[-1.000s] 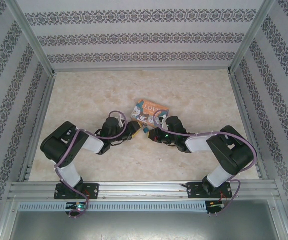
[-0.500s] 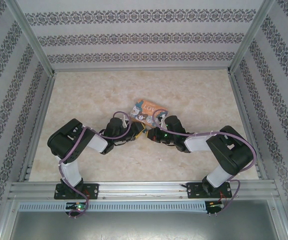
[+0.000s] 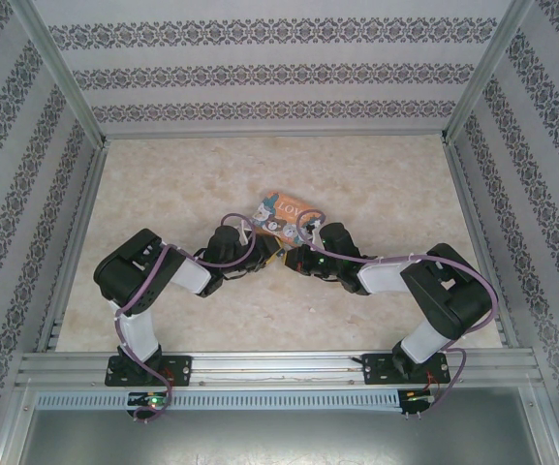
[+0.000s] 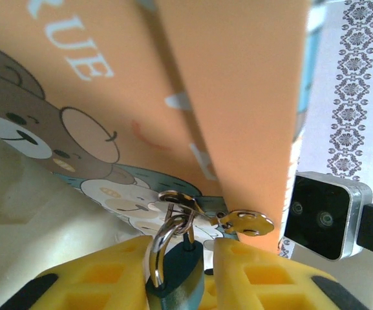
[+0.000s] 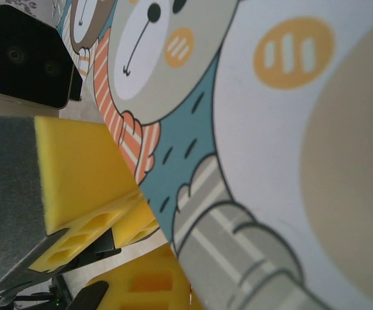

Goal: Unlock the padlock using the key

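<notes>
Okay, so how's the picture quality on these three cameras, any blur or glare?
Top external view: soft, even light, sharp throughout, faint shadows under the arms. Left wrist view: the padlock is fairly sharp, glints on its shackle; the tin close behind is soft and the far right washes out bright. Right wrist view: the tin's print sits too near the lens, slightly blurred.

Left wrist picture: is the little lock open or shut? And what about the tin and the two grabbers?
padlock: shackle closed, hooked through the clasp.
bear tin: lid shut, fastened by the padlock.
left gripper: a finger on each side of the padlock body; can't tell if it is squeezing.
right gripper: shut in front of the bear tin.
</notes>
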Robot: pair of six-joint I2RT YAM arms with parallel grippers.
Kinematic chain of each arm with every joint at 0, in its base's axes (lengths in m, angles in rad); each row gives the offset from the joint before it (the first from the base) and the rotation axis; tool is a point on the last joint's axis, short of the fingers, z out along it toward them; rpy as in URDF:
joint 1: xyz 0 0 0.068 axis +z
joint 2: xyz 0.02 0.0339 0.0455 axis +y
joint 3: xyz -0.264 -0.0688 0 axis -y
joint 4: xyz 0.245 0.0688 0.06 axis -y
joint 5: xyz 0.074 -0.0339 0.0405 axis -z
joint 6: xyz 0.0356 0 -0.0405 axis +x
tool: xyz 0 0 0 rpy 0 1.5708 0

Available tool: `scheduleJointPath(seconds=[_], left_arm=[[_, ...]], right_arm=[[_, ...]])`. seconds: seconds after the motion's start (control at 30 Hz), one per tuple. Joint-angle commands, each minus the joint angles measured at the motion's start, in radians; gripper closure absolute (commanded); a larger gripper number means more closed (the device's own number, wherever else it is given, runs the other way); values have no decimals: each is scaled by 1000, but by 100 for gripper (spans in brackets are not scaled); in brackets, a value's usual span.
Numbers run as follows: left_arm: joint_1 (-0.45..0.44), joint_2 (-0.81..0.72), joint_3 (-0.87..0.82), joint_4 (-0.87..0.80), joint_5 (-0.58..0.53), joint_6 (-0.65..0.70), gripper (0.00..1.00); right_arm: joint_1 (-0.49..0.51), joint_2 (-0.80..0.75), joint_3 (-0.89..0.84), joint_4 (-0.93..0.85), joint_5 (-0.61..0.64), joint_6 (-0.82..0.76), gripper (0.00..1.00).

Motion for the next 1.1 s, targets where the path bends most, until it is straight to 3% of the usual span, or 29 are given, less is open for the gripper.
scheduleJointPath(seconds=[0.0,0.43,0.67,0.87,1.07], left_arm=[[-18,12,21,39,13,1,74],[-20,-38,22,-12,-5,28,94],[-20,-71,29,-59,-5,17,95],[-18,-128,38,-157,-8,1,95],[-17,-184,65,-307,-12,-10,95]], right_arm=[[14,-21,29,51,-32,12,100],[13,-81,-2,24,18,-18,74],[11,-181,-23,-68,64,-126,66],[33,-344,-9,-252,148,-364,57],[130,-522,-12,-394,358,-752,47]])
